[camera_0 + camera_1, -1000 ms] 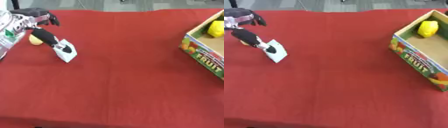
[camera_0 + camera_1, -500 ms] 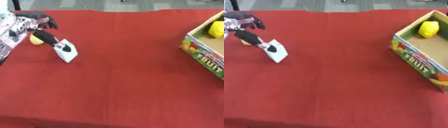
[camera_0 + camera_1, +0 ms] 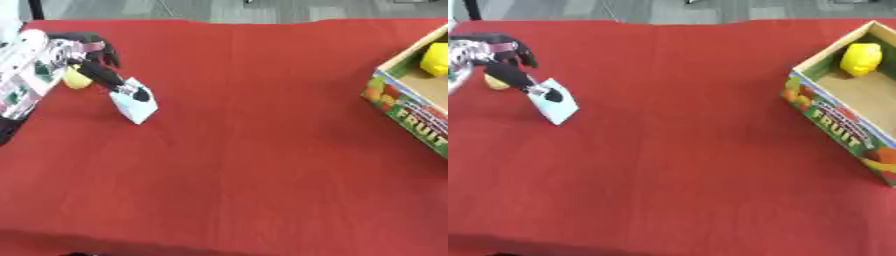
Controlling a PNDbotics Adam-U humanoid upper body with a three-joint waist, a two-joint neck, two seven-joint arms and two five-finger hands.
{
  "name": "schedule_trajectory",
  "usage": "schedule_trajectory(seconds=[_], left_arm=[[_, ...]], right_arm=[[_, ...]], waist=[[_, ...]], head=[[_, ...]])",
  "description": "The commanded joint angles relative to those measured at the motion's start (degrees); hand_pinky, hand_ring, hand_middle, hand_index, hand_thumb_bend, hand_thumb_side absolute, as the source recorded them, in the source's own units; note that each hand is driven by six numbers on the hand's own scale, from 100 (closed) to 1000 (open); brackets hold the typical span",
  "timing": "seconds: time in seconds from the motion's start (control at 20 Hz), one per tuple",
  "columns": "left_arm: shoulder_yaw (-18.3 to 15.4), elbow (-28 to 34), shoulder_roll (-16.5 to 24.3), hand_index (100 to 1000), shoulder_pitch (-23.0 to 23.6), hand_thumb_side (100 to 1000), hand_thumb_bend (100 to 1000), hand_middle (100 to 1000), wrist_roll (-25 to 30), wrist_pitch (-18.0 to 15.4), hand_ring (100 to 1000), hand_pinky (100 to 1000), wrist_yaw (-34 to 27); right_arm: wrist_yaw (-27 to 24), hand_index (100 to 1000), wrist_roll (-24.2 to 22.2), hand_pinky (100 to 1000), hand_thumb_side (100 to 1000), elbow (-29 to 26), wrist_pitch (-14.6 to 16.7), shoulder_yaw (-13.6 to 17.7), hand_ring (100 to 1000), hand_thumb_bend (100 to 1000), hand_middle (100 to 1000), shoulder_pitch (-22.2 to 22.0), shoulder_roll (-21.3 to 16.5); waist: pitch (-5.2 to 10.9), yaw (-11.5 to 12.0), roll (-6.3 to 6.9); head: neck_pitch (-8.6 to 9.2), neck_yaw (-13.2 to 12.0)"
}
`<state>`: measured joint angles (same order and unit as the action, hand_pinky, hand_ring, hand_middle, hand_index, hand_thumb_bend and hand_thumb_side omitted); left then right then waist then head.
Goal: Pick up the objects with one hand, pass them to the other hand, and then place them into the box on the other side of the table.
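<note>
My left hand (image 3: 77, 50) comes in at the upper left of the red table. One straight dark finger (image 3: 112, 80) reaches down towards a small white and pale blue packet (image 3: 136, 103) and hovers above it; the other fingers hang relaxed above, holding nothing. A small yellow object (image 3: 75, 78) lies on the cloth just under the hand, partly hidden by it. The cardboard fruit box (image 3: 846, 125) stands at the right edge, with a yellow object (image 3: 860, 57) inside at its far end. My right hand shows in neither view.
The red cloth (image 3: 254, 150) covers the whole table between the packet and the box. The table's far edge runs along the top, with grey floor behind it.
The left hand has shifted only slightly over the packet. The packet, the yellow object and the box lie where they were.
</note>
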<state>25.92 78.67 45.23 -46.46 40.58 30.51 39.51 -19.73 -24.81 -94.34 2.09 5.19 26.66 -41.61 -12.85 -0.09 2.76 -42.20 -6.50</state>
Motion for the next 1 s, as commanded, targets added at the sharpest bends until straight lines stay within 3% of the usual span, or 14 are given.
schedule_trajectory(seconds=[0.05, 1.0], left_arm=[[0.36, -1.84, 0.46, 792, -1.4, 626, 946, 778, 10.93, 10.64, 826, 841, 2.13], [0.73, -6.89, -2.48, 772, -2.75, 625, 946, 779, 10.6, 9.33, 827, 836, 5.65]], right_arm=[[0.49, 952, -0.28, 931, 534, -0.22, 0.02, 0.31, 1000, 100, 960, 0.51, -1.13], [1.53, 959, -1.06, 934, 510, 0.61, 0.29, 0.62, 1000, 100, 956, -0.02, -0.86]], waist=[[1.09, -0.09, -0.09], [1.03, -0.23, -0.01]], head=[[-0.2, -0.44], [-0.23, -1.01]])
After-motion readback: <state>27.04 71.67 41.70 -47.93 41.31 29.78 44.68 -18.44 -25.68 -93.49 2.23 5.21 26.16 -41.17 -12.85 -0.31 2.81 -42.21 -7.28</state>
